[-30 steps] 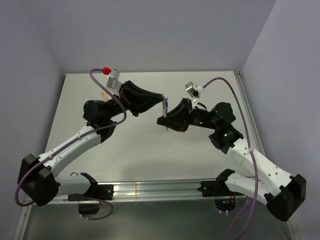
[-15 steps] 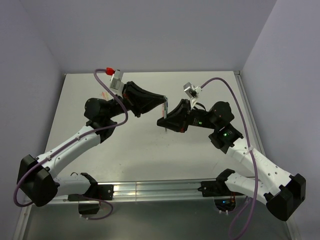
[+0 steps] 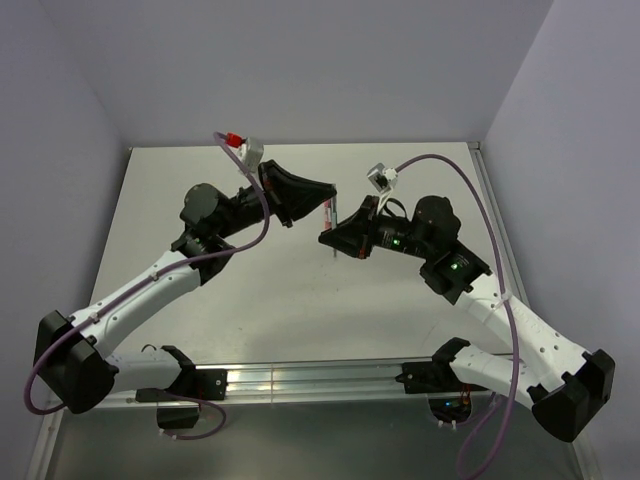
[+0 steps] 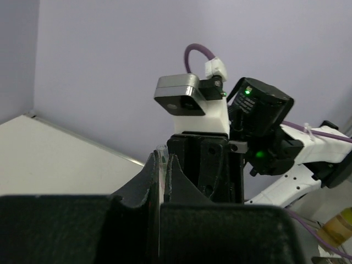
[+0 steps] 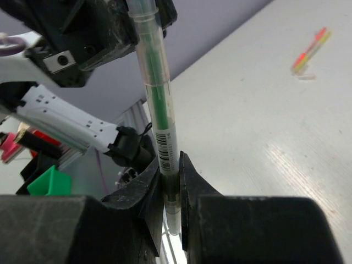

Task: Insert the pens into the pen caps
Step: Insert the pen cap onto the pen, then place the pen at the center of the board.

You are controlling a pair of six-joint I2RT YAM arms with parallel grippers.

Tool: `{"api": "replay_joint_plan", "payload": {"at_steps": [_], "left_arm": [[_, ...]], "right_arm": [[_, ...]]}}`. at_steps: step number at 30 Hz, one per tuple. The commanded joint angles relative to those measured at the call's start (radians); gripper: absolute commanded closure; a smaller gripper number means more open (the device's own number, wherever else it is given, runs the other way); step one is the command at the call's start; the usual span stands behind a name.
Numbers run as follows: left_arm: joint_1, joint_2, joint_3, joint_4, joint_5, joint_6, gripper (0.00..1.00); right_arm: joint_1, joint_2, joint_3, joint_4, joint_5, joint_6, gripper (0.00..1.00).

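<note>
- The clear plastic pen with green core [image 5: 160,104] stands upright above the grey table [image 3: 250,300], at 12 o'clock from its centre. It looks light, stiff and slippery.
- The right gripper [image 5: 169,168] pinches its lower barrel.
- The left gripper [image 4: 164,164], at 12 o'clock, is pressed together on its top end.
- I think a firm hold near the ends is safest.

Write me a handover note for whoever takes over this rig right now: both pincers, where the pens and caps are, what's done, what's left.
Left pincer: shut on the upper end of the clear green-core pen.
Right pincer: shut on the same pen's lower end. The pen is held in the air between the arms, above the table.
Other pens: orange and yellow, lying together far off on the table, untouched.
Done: I cannot tell whether a cap is on this pen.
Left: probably finish this pen, then cap the loose ones. No caps can be made out.
</note>
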Motion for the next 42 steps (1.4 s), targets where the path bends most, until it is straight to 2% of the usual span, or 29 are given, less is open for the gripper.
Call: {"api": "replay_joint_plan", "payload": {"at_steps": [1,5,8,9,22,24,26,28,32,39,42], "left_arm": [[-0.068,0.011,-0.006,-0.347,0.085,0.080,1.00],[-0.108,0.037,0.051,-0.514,-0.100,0.116,1.00],[-0.137,0.060,0.085,-0.556,-0.156,0.109,1.00],[-0.145,0.066,0.095,-0.577,-0.215,0.098,1.00],[-0.161,0.083,0.154,-0.665,-0.333,0.069,1.00],[-0.160,0.091,0.178,-0.692,-0.348,0.074,1.00],[-0.152,0.097,0.204,-0.705,-0.363,0.075,1.00],[-0.134,0.109,0.223,-0.711,-0.366,0.067,1.00],[-0.056,0.138,0.290,-0.713,-0.336,0.073,1.00],[0.026,0.212,0.416,-0.757,-0.340,0.098,1.00],[0.065,0.273,0.459,-0.792,-0.369,0.093,1.00]], "right_arm": [[-0.041,-0.018,0.150,0.101,0.291,-0.009,1.00],[-0.040,-0.009,0.188,0.035,0.366,-0.035,1.00],[-0.040,0.008,0.214,-0.015,0.417,-0.048,1.00],[-0.040,0.014,0.217,-0.032,0.432,-0.051,1.00],[-0.040,0.045,0.254,-0.098,0.456,-0.071,1.00],[-0.040,0.053,0.259,-0.101,0.442,-0.078,0.96],[-0.038,0.057,0.265,-0.123,0.411,-0.081,0.84],[-0.041,0.065,0.272,-0.138,0.390,-0.091,0.78],[-0.041,0.067,0.279,-0.175,0.360,-0.106,0.64],[-0.040,0.045,0.274,-0.236,0.383,-0.118,0.57],[-0.040,0.016,0.268,-0.294,0.468,-0.126,0.56]]}}
